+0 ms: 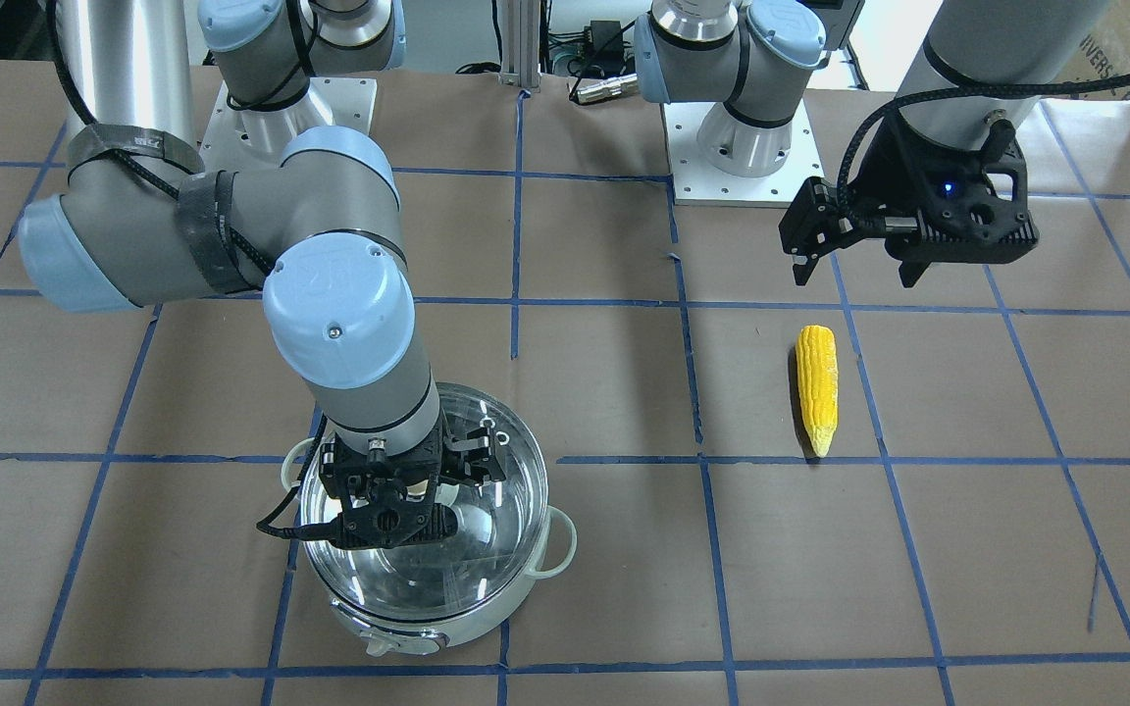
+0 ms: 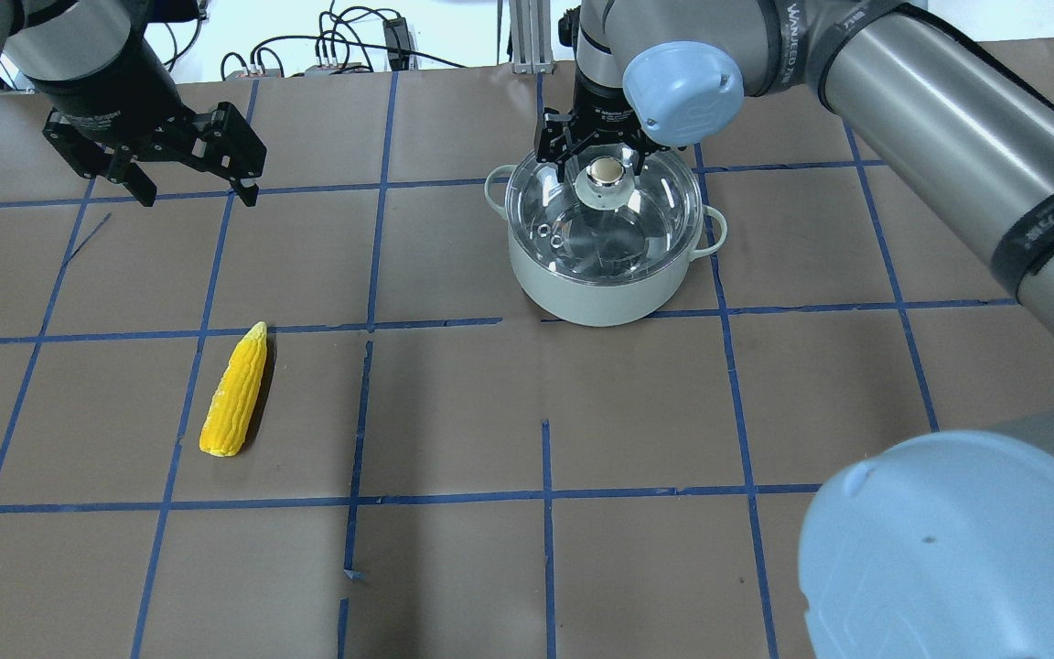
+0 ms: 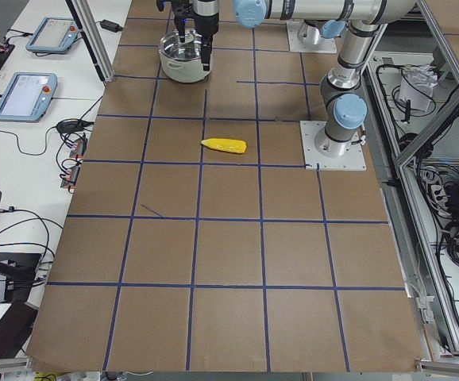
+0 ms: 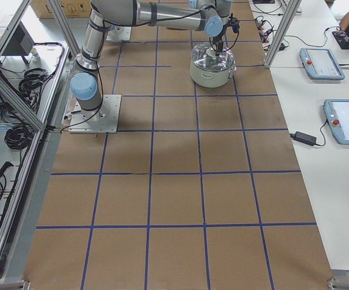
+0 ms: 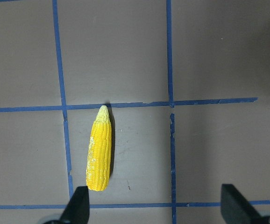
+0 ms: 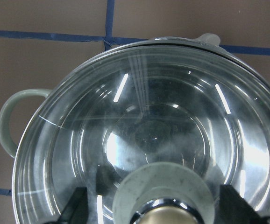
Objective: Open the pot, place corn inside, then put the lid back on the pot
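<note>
The steel pot [image 2: 591,293] stands on the table with the clear glass lid [image 2: 623,233] on it. My right gripper [image 2: 607,165] is open and straddles the lid's beige knob [image 2: 607,171]. In the right wrist view the fingertips [image 6: 76,207] stand well clear of the knob [image 6: 165,191] on both sides. The yellow corn [image 2: 234,392] lies flat on the table, far from the pot. My left gripper [image 2: 198,194] is open and empty, hovering above the table beyond the corn. In the left wrist view the corn [image 5: 100,149] lies just ahead of the left fingertip [image 5: 79,207].
Brown paper with a blue tape grid covers the table [image 2: 527,412]. The two arm bases [image 1: 742,147] stand on white plates at the robot's side. The pot's pale loop handles [image 1: 560,544] stick out at both sides. Tablets lie on side tables [image 3: 31,95].
</note>
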